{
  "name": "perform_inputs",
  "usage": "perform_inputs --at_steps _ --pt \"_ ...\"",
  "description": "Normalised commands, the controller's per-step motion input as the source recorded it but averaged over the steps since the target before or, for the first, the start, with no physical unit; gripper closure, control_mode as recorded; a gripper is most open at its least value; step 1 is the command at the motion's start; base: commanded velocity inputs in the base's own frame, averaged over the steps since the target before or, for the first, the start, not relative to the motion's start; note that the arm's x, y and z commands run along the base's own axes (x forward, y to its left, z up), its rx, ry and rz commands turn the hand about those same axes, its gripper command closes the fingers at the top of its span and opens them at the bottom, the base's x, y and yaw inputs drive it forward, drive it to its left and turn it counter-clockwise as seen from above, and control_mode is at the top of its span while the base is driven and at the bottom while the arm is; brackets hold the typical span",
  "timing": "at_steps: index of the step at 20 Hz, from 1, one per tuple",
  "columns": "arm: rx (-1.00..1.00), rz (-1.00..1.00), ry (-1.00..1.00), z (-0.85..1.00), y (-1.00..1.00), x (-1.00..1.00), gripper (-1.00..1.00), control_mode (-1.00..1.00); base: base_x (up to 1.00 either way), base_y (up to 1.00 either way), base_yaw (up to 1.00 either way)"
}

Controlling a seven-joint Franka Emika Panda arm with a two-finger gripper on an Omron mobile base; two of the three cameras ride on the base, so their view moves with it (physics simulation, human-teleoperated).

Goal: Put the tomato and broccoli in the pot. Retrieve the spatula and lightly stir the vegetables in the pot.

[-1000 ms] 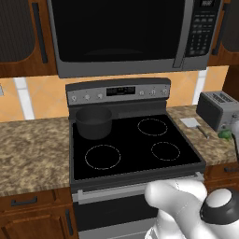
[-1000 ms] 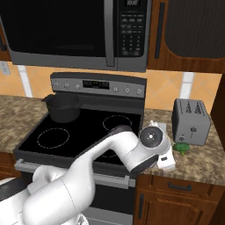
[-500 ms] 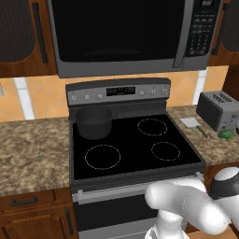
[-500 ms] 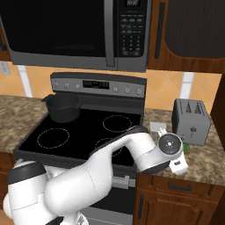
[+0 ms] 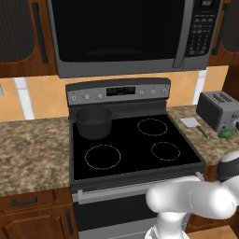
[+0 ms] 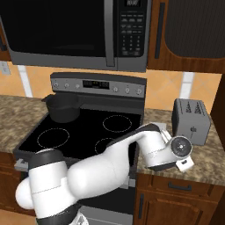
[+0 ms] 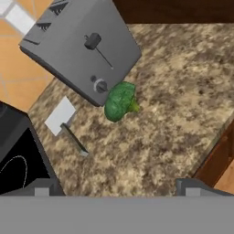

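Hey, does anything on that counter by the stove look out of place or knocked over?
Only the broccoli seems out of place: it lies loose on the granite counter, right against the front of the toaster. The spatula lies flat nearby and the pot sits upright on the stove. No spills or damage.

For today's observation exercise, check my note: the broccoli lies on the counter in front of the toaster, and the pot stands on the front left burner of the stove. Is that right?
One detail is wrong. The pot stands on the back left burner, not the front left one, whose ring is bare; the left base view shows this. The rest holds: the broccoli lies on the counter in front of the toaster.
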Motion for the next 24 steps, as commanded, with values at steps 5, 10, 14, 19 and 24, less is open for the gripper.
perform_inputs --at_steps 5,10,14,19,24 --pt "0.00 0.05 0.00 -0.14 -0.21 0.33 -1.00 -1.00 0.00 0.00 0.00" --pt "0.02 0.06 0.00 -0.22 0.00 0.48 -1.00 -1.00 0.00 0.00 0.00" --pt "0.01 0.08 0.00 -0.32 0.00 0.42 -1.00 -1.00 0.00 0.00 0.00" --pt "0.00 0.01 0.00 -0.36 -0.15 0.33 -1.00 -1.00 0.00 0.00 0.00" --pt "0.00 0.00 0.00 -0.20 -0.33 0.12 -1.00 -1.00 0.00 0.00 0.00"
